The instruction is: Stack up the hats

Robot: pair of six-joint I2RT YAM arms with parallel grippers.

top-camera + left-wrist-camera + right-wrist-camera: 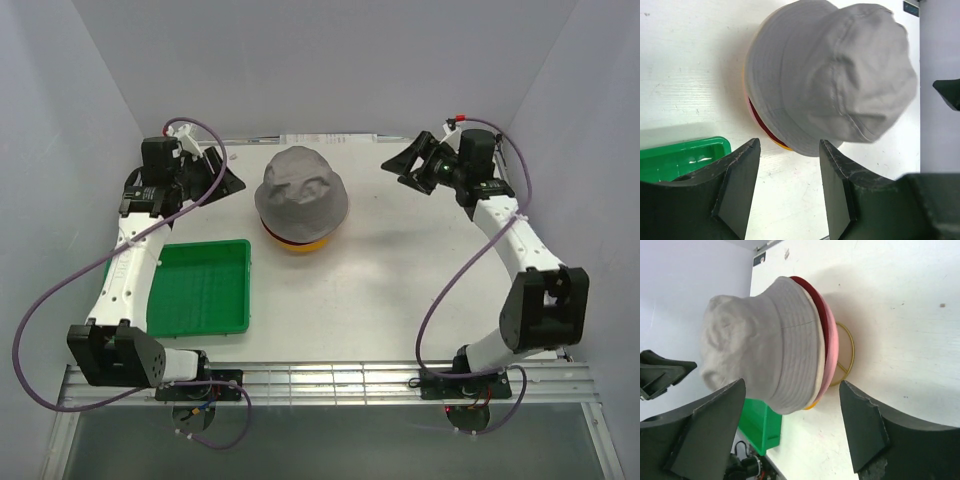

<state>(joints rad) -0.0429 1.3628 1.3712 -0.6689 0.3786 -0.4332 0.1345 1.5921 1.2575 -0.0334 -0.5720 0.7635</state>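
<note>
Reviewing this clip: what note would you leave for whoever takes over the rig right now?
Left gripper: open, holding nothing.
Right gripper: open, holding nothing.
Things: grey hat on top; beneath it show the brims of the cream hat, dark red hat, pink hat and yellow hat, all over the gold wire stand.
Done: all five look stacked.
Left: probably only pulling both arms back; check the pile sits straight.
</note>
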